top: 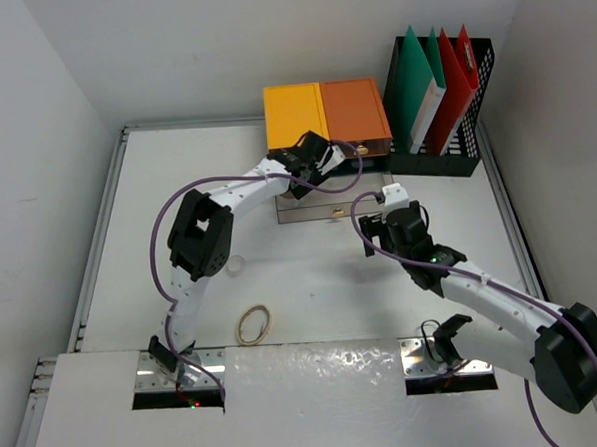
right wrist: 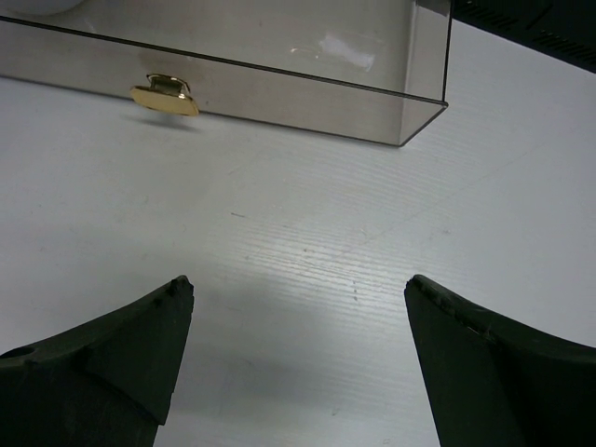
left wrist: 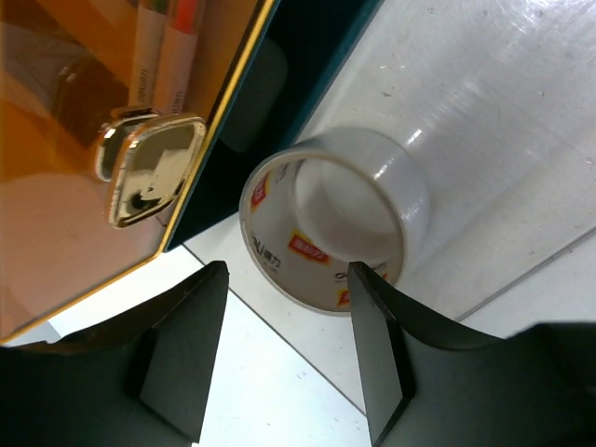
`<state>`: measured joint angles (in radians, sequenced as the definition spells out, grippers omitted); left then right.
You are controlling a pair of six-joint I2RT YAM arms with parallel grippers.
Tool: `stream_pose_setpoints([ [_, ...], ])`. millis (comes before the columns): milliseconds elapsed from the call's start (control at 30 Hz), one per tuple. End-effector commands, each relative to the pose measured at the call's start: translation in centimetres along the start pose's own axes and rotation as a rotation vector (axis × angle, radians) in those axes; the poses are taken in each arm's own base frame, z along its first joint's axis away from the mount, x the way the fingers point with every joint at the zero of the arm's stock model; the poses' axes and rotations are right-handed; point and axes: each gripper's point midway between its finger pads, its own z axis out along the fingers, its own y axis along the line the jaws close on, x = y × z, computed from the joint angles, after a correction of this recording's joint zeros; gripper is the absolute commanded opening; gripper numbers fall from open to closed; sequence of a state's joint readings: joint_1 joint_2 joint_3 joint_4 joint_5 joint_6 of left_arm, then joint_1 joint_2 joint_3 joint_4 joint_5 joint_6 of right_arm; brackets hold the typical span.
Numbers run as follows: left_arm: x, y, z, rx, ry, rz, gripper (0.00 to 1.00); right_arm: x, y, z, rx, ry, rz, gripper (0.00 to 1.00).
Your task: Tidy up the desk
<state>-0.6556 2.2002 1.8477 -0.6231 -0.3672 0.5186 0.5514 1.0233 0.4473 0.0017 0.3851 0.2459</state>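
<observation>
The white desk [top: 312, 293] lies under both arms. Near its far edge the left gripper [left wrist: 289, 277] stands partly open and empty, with a white tape roll [left wrist: 396, 177] just ahead of its fingers, beside an orange drawer front [left wrist: 84, 186]. The right gripper [right wrist: 298, 284] is wide open and empty, facing a clear drawer [right wrist: 279, 56].

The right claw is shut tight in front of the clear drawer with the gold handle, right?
No, the right claw is wide open, not shut, as the right wrist view shows. It does sit in front of the clear drawer with the gold handle.
</observation>
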Motion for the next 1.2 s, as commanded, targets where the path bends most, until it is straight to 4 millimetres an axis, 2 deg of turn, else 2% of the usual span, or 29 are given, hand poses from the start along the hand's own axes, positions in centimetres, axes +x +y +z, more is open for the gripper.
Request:
stream_pose_setpoints([
  [0,-3.0,2.5,-2.5,-0.046,-0.086,-0.036,0.53,-2.7,0.5,-0.2,-0.027,-0.051,-0.01,0.92],
  [100,-4.6,3.4,-5.7,-0.007,-0.14,-0.061,0.53,-3.1,2.2,-0.1,-0.128,-0.046,-0.044,0.92],
  [167,-5.2,3.9,-7.7,0.015,-0.171,-0.09,0.54,-3.3,4.7,-0.3,-0.264,-0.044,-0.06,0.91],
  [200,-5.9,4.7,-10.0,0.019,-0.215,-0.11,0.54,-3.3,5.7,-0.1,-0.315,-0.035,-0.064,0.9],
  [267,-5.5,5.2,-12.2,0.028,-0.238,-0.132,0.57,-3.6,8.0,-0.4,-0.425,-0.033,-0.069,0.88],
  [300,-5.1,5.8,-14.5,0.022,-0.267,-0.143,0.57,-4.1,9.5,-0.3,-0.458,-0.027,-0.089,0.87],
  [333,-4.7,6.0,-15.4,0.02,-0.276,-0.15,0.59,-3.9,10.2,-0.3,-0.472,-0.012,-0.123,0.87],
  [367,-4.0,6.4,-16.4,0.014,-0.283,-0.162,0.61,-3.9,11.1,-0.2,-0.482,-0.003,-0.158,0.87],
  [400,-2.9,6.9,-18.0,0.012,-0.3,-0.181,0.62,-3.8,13.3,-0.5,-0.529,0.011,-0.219,0.87],
  [433,-2.1,7.2,-18.6,0.017,-0.306,-0.204,0.66,-3.5,14.3,-0.5,-0.55,0.018,-0.271,0.87],
  [467,-0.6,9.4,-19.9,-0.006,-0.32,-0.253,0.67,-3.1,15.3,-0.7,-0.579,0.041,-0.302,0.86],
  [500,1.0,9.6,-19.4,0.021,-0.299,-0.278,0.67,-3.3,17.2,-1.5,-0.628,0.041,-0.337,0.86],
  [533,2.3,10.4,-19.4,0.023,-0.287,-0.321,0.67,-2.1,18.3,-1.0,-0.646,0.082,-0.355,0.85],
  [567,5.4,12.5,-19.0,0.014,-0.253,-0.389,0.67,-2.1,20.2,-1.7,-0.689,0.072,-0.37,0.85],
  [600,7.1,13.6,-18.8,0.0,-0.234,-0.427,0.67,-1.7,21.3,-1.8,-0.71,0.078,-0.387,0.85],
  [633,8.6,14.3,-18.6,-0.012,-0.216,-0.452,0.67,-0.1,22.3,-1.4,-0.723,0.116,-0.413,0.85],
  [667,11.0,16.1,-19.1,-0.056,-0.208,-0.502,0.67,0.4,23.3,-1.5,-0.739,0.122,-0.434,0.85],
  [700,12.4,15.5,-18.2,-0.039,-0.193,-0.516,0.67,0.4,25.2,-2.2,-0.781,0.111,-0.461,0.84],
  [733,13.4,15.6,-18.1,-0.043,-0.185,-0.532,0.68,1.9,26.2,-1.8,-0.791,0.148,-0.49,0.84],
  [767,14.5,16.1,-18.8,-0.054,-0.2,-0.558,0.68,2.5,27.5,-2.5,-0.823,0.155,-0.516,0.82],
  [800,15.6,15.4,-18.2,-0.044,-0.183,-0.57,0.68,2.2,28.8,-2.7,-0.848,0.144,-0.52,0.8],
  [867,17.1,15.3,-18.3,-0.052,-0.19,-0.599,0.68,3.8,31.6,-3.4,-0.926,0.185,-0.537,0.77],
  [967,18.9,15.1,-18.0,-0.05,-0.183,-0.638,0.69,5.9,33.2,-3.9,-0.971,0.253,-0.553,0.76],
  [1000,19.2,15.0,-17.8,-0.048,-0.18,-0.649,0.69,6.1,33.5,-4.0,-0.973,0.257,-0.527,0.75],
  [1100,20.0,14.5,-17.2,-0.055,-0.172,-0.656,0.69,6.5,33.9,-4.0,-0.971,0.256,-0.494,0.72],
  [1167,21.1,14.8,-16.9,-0.077,-0.157,-0.676,0.69,7.1,33.3,-3.0,-0.906,0.266,-0.504,0.7],
])
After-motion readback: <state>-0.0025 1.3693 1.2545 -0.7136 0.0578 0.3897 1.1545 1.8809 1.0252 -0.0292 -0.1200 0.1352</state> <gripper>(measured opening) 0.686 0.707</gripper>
